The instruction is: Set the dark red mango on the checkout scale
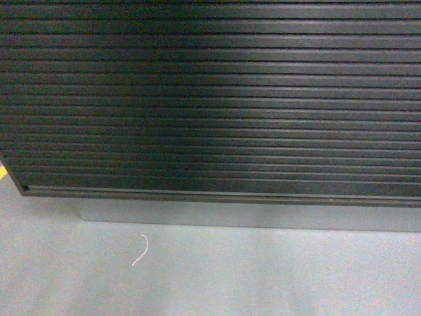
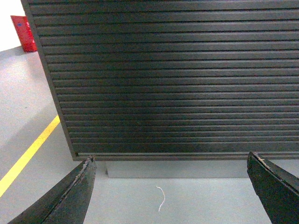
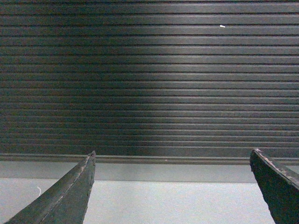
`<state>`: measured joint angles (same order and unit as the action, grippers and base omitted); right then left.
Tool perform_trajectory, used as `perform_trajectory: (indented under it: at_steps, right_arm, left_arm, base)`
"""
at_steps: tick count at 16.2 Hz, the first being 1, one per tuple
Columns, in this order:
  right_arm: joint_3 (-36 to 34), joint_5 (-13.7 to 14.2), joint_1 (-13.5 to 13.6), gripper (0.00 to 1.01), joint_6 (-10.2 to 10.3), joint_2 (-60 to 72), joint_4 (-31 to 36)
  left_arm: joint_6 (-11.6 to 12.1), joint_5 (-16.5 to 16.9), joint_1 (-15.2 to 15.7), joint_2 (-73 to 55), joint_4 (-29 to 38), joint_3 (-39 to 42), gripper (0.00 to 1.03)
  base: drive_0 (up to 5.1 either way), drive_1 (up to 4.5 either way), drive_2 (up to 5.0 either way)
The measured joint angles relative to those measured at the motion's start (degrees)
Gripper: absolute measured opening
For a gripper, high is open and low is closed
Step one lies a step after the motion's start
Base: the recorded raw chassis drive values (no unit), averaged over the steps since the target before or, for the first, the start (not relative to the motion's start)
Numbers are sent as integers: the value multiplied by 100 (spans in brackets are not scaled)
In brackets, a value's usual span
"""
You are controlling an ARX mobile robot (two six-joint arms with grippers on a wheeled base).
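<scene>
A: Head view: the checkout point(image 1: 210, 99) fills the frame, ribbed dark front, grey plinth point(image 1: 250, 217) below, a white string point(image 1: 141, 251) curled on the floor point(image 1: 263, 276).

B: Mango or scale?

A: Neither is in sight in any view.

B: Left wrist?

A: Left gripper point(image 2: 172, 186), jaws spread wide, nothing between them. Yellow line point(image 2: 29, 155) on the floor, red object point(image 2: 24, 32) far left.

B: Right wrist?

A: Right gripper point(image 3: 173, 186), jaws spread too, facing the ribbed panel.
</scene>
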<state>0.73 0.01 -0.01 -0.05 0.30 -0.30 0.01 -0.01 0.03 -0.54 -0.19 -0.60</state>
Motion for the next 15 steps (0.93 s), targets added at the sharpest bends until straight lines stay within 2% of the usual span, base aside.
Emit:
perform_trajectory:
  at_steps: [15]
  right_arm:
    - [0, 2, 0, 98, 0, 0, 2]
  left_arm:
    - [0, 0, 0, 0, 2, 0, 98]
  base:
    - [-4, 242, -250]
